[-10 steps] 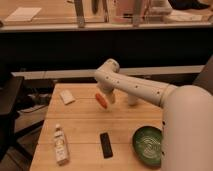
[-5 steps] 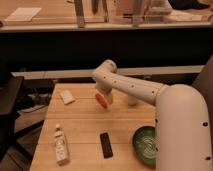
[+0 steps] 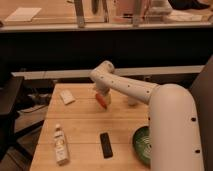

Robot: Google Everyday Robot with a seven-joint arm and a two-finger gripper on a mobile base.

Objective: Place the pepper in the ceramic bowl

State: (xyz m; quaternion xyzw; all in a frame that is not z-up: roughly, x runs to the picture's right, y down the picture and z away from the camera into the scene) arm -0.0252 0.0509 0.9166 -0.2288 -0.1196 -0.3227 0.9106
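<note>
At the left of the wooden table (image 3: 80,125), a white packet (image 3: 67,97) is seen near the far edge. A small bottle (image 3: 60,145) lies well nearer the camera. Neither is near the path of the coming move.

Toward the middle, the gripper (image 3: 103,95) is found pointing down over the far half of the table, with the pepper (image 3: 102,101) just under its tip and not yet touched. The pepper's long axis appears slanted, though this is not clear. The pepper is not clamped, but merely lies beneath an open gripper. It is also not lifted off the wood.

A black remote (image 3: 105,145) is set nearer the camera, almost straight in front of the pepper. Further right, a small white cup (image 3: 132,101) is partly hidden behind the arm (image 3: 130,87).

The ceramic bowl (image 3: 141,145) is placed at the right, at the near edge, half covered by the robot's body. From the pepper it lies to the right and toward the camera — well apart. A diagonal carry is judged necessary; the remote is just left of that line and the cup just behind it.
</note>
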